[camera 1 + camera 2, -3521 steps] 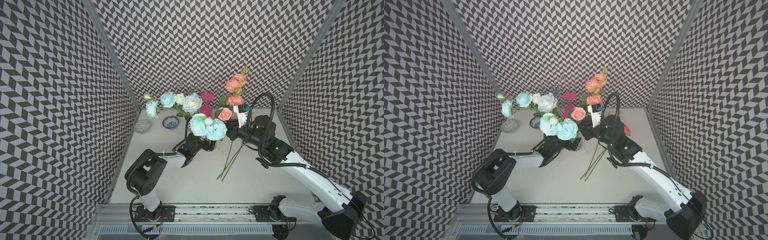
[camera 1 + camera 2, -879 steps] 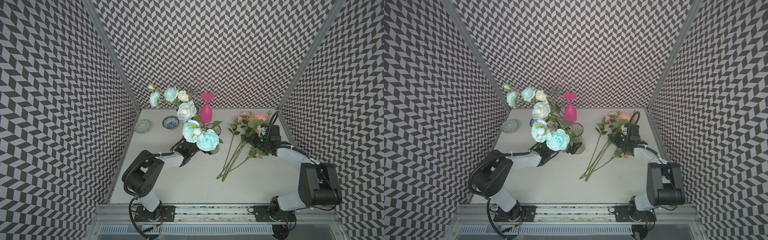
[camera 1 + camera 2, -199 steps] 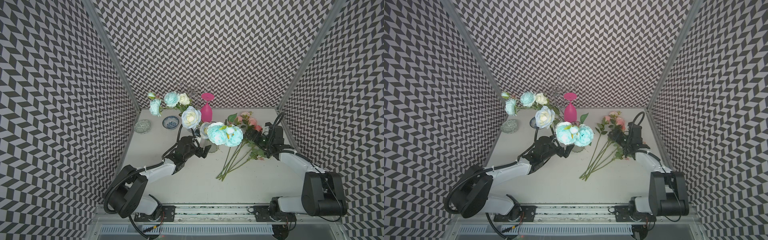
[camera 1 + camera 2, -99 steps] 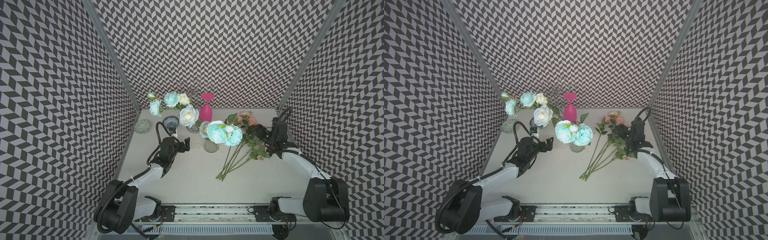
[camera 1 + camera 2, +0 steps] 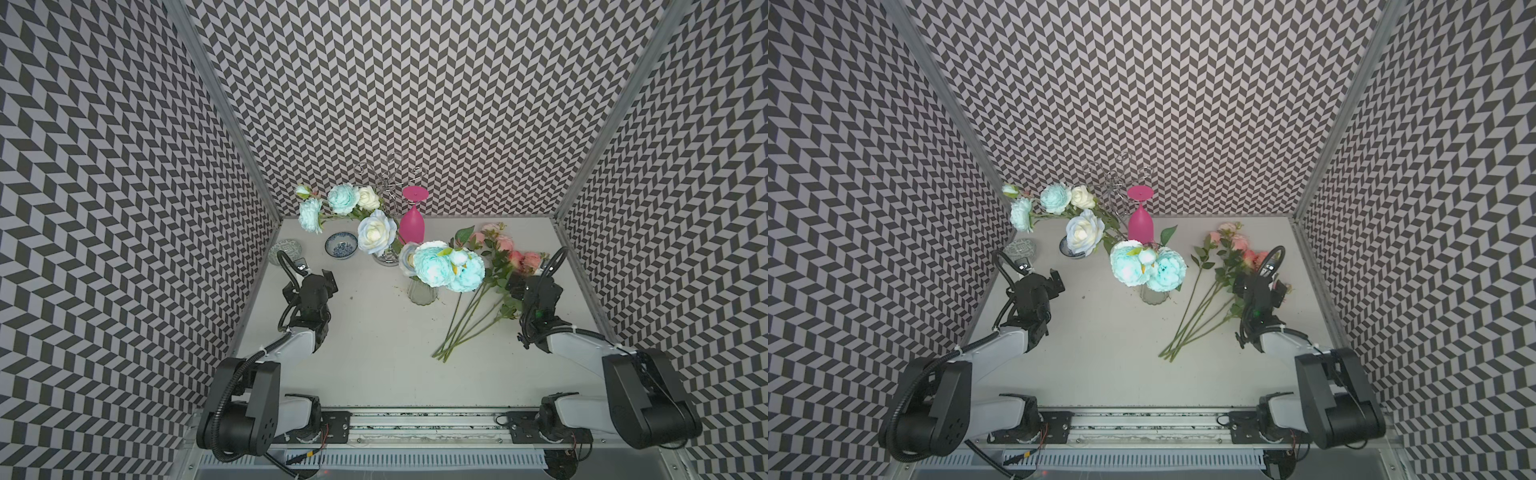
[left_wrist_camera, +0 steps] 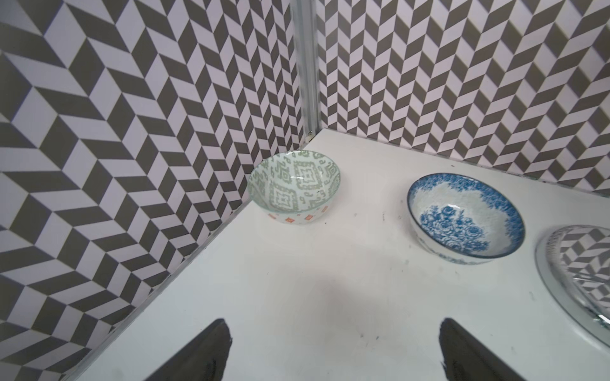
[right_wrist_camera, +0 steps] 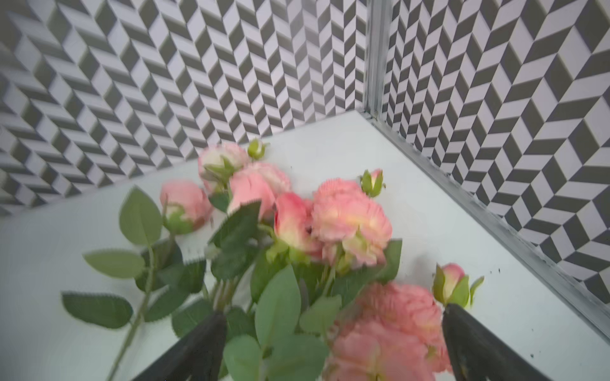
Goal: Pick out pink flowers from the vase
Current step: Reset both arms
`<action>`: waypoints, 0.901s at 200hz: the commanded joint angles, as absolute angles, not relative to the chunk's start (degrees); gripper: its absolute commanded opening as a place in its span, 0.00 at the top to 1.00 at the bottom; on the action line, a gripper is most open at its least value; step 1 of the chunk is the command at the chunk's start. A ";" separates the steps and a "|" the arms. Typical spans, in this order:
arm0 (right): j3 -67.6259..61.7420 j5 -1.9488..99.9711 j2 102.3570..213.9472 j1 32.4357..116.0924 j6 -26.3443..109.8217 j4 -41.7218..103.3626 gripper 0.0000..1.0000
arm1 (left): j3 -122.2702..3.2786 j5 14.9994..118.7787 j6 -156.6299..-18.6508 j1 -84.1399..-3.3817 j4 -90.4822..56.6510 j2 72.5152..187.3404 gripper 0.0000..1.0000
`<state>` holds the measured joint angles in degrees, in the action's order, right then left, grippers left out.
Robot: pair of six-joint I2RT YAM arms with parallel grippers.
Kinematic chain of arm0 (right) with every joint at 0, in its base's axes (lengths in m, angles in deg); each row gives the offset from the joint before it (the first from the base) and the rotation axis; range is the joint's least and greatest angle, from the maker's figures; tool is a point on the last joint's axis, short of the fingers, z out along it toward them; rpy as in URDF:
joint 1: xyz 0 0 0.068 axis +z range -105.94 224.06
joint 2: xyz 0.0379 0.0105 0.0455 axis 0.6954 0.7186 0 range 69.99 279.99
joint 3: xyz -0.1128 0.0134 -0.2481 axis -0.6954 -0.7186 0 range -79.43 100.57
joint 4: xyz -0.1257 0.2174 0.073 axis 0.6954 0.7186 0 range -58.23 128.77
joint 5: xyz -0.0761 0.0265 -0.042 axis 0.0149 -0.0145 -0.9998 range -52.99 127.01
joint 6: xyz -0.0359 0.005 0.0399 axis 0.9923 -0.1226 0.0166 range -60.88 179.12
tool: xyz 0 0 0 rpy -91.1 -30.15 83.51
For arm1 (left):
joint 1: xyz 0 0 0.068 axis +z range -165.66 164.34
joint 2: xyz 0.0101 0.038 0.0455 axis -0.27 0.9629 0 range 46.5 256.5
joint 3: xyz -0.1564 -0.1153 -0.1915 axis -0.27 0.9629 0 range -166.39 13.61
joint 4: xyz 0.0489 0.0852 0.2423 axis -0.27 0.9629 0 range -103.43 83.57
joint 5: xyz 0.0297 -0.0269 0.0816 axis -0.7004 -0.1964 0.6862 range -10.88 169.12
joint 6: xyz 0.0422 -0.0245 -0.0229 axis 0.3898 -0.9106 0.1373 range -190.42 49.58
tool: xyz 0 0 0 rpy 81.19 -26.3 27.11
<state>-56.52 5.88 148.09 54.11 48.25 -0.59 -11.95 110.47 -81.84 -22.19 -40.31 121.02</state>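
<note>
Pink flowers [image 7: 350,224], ruffled coral heads on leafy stems, at right end effector [image 7: 333,311], jaws spread wide

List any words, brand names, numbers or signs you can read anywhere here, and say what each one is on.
No readable text in any view.
Small white patch on the left arm's wrist: dark marks, too small to read.
Green-patterned bowl: ornament only, no letters.
Blue-flowered bowl: flower pattern only, no letters.
</note>
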 commanded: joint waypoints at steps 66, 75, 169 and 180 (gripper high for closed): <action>-65.61 18.19 154.75 50.72 58.68 -38.10 0.00 | -9.22 111.07 -81.17 -21.20 -59.31 129.04 0.00; -68.61 22.25 158.91 47.54 56.78 -46.19 0.00 | -9.05 110.85 -80.55 -21.15 -61.19 129.68 0.00; -65.39 21.71 158.21 48.42 57.50 -41.60 0.00 | -0.92 92.88 -72.72 -18.83 -83.59 134.53 0.00; -64.83 21.78 157.72 48.43 57.51 -39.57 0.01 | 1.99 93.58 -71.69 -18.34 -95.62 138.26 0.00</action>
<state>-65.65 21.05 158.69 48.33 57.58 -39.36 -2.77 99.48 -74.63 -19.41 -75.98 133.94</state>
